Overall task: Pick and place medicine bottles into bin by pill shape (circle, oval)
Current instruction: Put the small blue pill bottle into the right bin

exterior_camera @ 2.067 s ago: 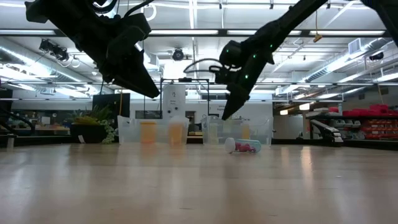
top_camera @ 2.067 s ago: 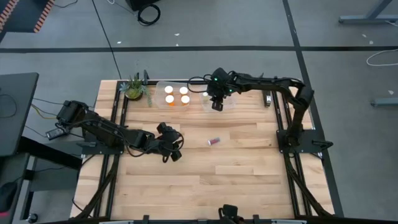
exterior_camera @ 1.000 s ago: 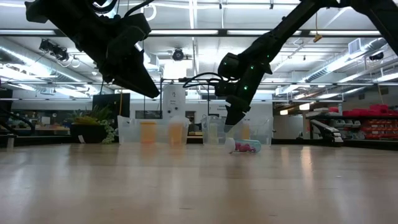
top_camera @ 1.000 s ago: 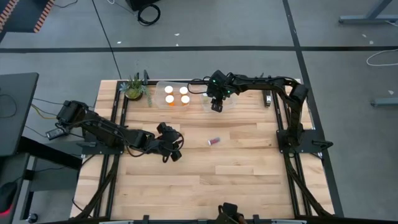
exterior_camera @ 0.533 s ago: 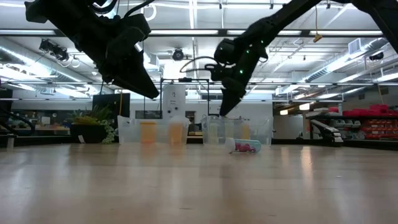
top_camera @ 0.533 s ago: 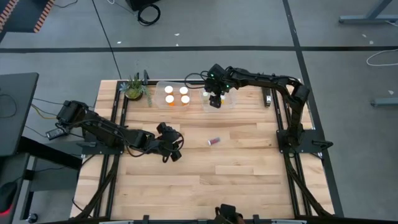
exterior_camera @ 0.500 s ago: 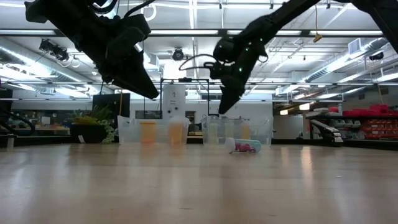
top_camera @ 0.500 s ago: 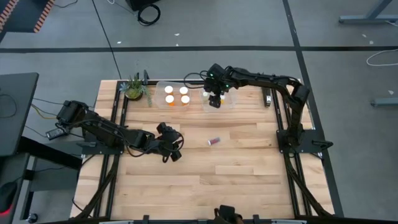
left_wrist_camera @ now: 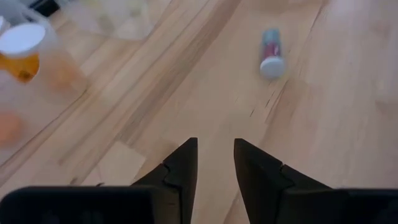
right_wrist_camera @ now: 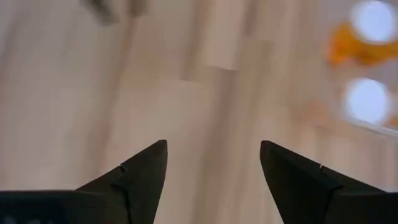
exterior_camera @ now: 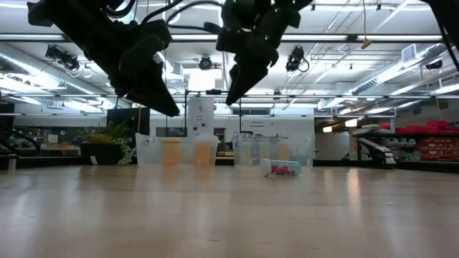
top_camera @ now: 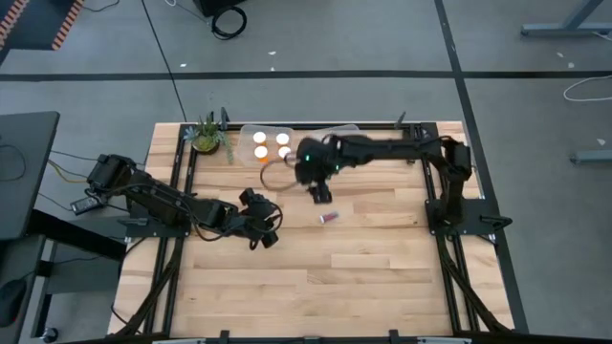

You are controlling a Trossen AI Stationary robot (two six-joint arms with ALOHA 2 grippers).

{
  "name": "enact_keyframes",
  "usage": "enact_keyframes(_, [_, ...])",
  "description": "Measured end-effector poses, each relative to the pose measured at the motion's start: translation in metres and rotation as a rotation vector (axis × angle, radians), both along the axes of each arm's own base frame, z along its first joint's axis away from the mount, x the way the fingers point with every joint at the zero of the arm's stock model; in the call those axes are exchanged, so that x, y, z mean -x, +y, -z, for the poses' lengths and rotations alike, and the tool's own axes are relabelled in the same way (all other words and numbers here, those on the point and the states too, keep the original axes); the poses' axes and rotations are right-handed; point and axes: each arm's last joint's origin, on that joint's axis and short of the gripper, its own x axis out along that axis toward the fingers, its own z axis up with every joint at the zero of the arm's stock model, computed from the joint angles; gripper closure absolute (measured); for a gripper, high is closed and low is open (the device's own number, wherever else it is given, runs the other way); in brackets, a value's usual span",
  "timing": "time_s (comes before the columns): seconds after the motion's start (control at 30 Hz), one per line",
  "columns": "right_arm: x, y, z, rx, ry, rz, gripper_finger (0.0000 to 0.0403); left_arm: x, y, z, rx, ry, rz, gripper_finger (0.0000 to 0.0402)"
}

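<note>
On the desk (top_camera: 363, 277) we see one small bottle (top_camera: 328, 217) lying on its side near the middle, apart from everything else. In the high view its long axis runs slightly aslant across the desk. The left wrist view shows what the overhead one cannot: its white cap (left_wrist_camera: 272, 66) points toward the left claw and its reddish body away. In the low view the same bottle (exterior_camera: 282, 169) lies flat just in front of the clear bins, pink pills showing through its wall.

The right claw (top_camera: 320, 194) hangs above the desk between the bins and the fallen bottle, its fingers (right_wrist_camera: 138, 171) spread wide and empty in its own wrist view. The left claw (top_camera: 269, 234) waits over the desk to the left of the bottle, its fingers (left_wrist_camera: 183, 163) close together with a narrow gap and nothing between them.

The left bin (top_camera: 244, 134) holds orange bottles with white caps (top_camera: 260, 138); the low view shows their orange bodies (exterior_camera: 171, 152) through the wall. A small plant (top_camera: 207, 135) stands at the far left corner.

The desk is pale wood planks in a black frame, on a grey floor. Behind it, the low view shows a bright workshop with ceiling strip lights and red shelving at right.
</note>
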Motion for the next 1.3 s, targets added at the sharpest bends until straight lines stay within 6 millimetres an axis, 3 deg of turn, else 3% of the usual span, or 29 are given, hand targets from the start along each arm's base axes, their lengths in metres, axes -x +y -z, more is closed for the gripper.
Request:
enact_keyframes(0.13, [-0.001,0.033,0.013,-0.002,0.025,-0.083,0.0139,0.005,-0.001,0.004,0.011,0.045,-0.018,0.0291])
enact_keyframes(0.23, [0.004,0.051,0.037,-0.004,0.065,-0.129,0.0139,0.009,-0.002,0.006,0.018,0.078,-0.034,0.0293])
enact_keyframes(0.4, [0.020,0.069,0.077,0.003,0.143,-0.147,0.0140,0.014,0.000,0.010,0.033,0.124,-0.068,0.0294])
enact_keyframes(0.53, [0.028,0.079,0.095,0.077,0.165,-0.160,0.0140,0.015,0.000,0.010,0.038,0.128,-0.078,0.0294])
enact_keyframes(0.97, [0.042,0.069,0.116,0.090,0.216,-0.095,0.0143,0.015,0.000,0.010,0.042,0.118,-0.086,0.0294])
enact_keyframes(1.3, [0.046,0.062,0.122,0.020,0.222,-0.050,0.0211,0.013,0.000,0.009,0.046,0.096,-0.084,0.0294])
